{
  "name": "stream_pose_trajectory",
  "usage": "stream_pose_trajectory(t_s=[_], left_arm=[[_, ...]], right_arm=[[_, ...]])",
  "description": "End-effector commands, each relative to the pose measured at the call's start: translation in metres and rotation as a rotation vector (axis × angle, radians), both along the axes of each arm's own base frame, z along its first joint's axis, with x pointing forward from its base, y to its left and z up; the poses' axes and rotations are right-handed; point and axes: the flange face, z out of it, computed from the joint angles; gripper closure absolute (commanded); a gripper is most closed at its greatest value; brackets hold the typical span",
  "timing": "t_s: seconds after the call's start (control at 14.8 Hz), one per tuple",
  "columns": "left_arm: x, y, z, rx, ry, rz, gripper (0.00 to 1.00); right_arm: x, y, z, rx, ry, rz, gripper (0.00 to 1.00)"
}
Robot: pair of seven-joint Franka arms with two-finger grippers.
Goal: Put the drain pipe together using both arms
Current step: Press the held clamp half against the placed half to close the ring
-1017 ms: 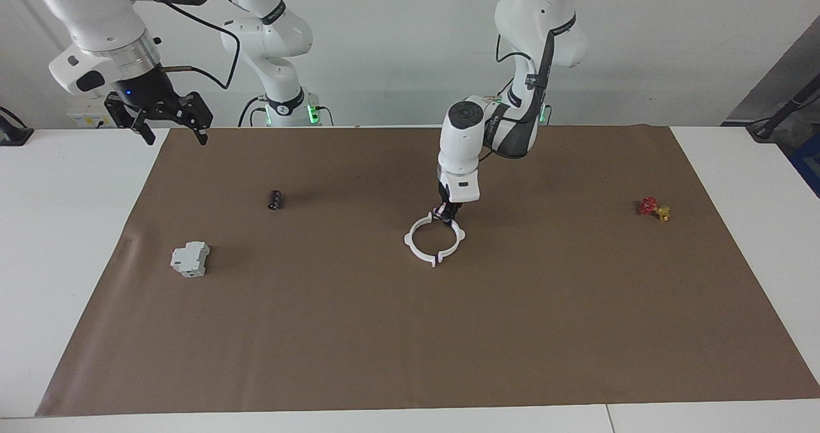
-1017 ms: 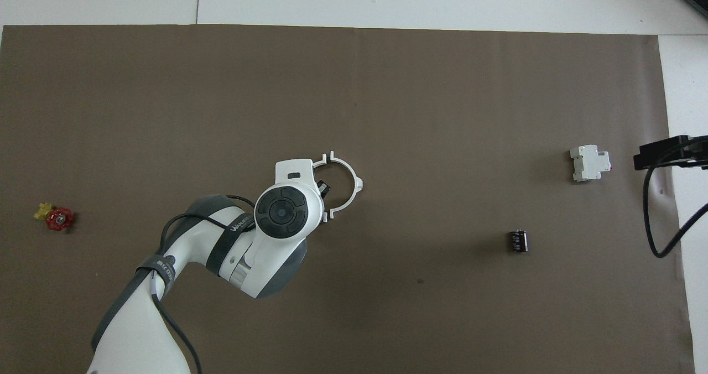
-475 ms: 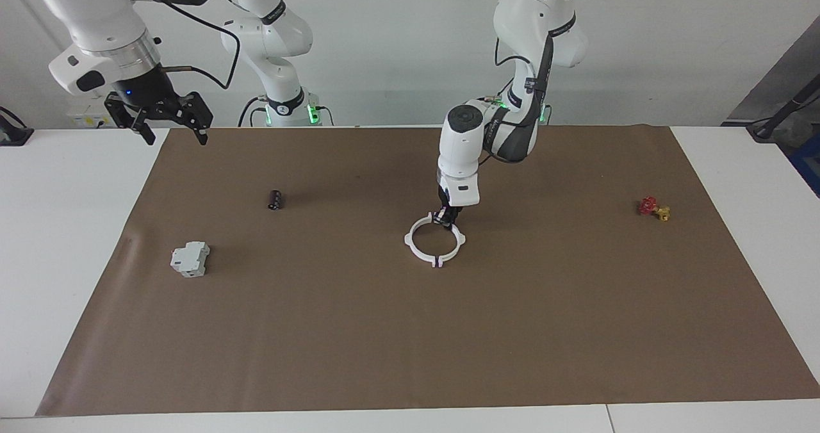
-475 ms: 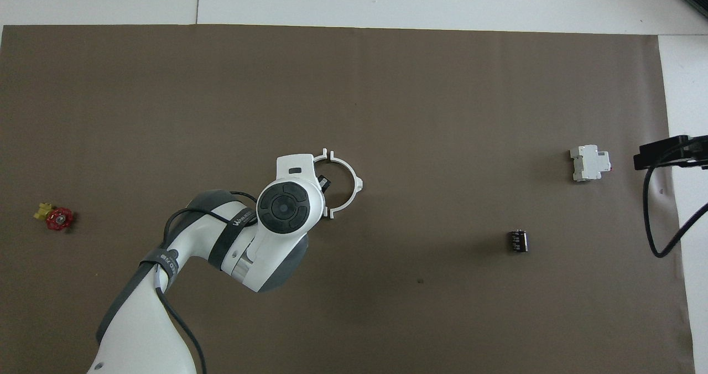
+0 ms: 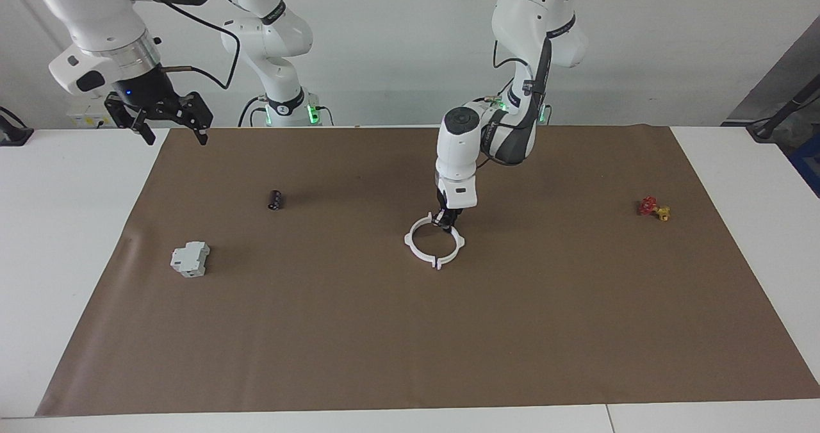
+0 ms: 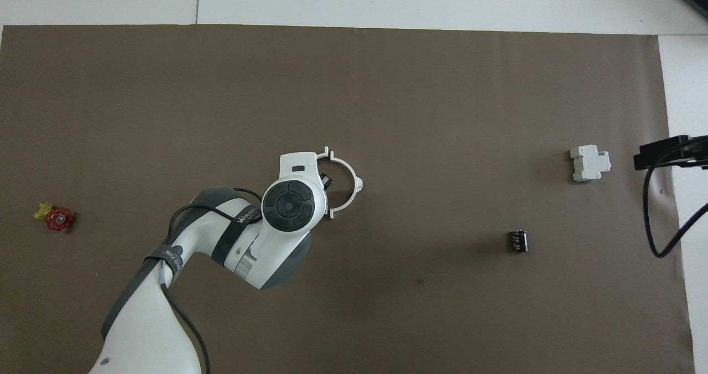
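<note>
Closing the drain pipe ring at mid-worktop

On the brown mat (image 5: 410,330), my left arm (image 5: 458,157) reaches down with my left gripper (image 5: 446,219) clenched on the drain pipe (image 5: 434,239), two white arcs nearly ringed, lying flat between the grey block (image 5: 189,259) and the red valve (image 5: 653,208); the tabs nearest me hide under my wrist, so seating looks unfinished. My right gripper (image 5: 172,120) waits, jaws released, over the mat's corner.

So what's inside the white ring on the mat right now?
Mostly bare brown mat inside the white ring. The left gripper, shut, sits at its robot-side rim; the overhead view's arm covers that part.
</note>
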Motion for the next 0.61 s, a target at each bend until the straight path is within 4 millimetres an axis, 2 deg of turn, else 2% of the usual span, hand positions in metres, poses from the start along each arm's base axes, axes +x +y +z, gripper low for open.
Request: stream_pose_trajectory(t_s=[0.0, 0.27, 0.54], left_arm=[[0.004, -0.003, 0.001, 0.052, -0.003, 0.0, 1.0], [0.009, -0.004, 0.013, 0.105, 0.019, -0.006, 1.0], [0.008, -0.005, 0.013, 0.101, 0.015, 0.015, 1.0]], right_arm=[[-0.003, -0.001, 0.0, -0.002, -0.005, 0.014, 0.0], [-0.003, -0.001, 0.0, -0.002, -0.005, 0.014, 0.0], [-0.003, -0.001, 0.0, -0.002, -0.005, 0.014, 0.0]])
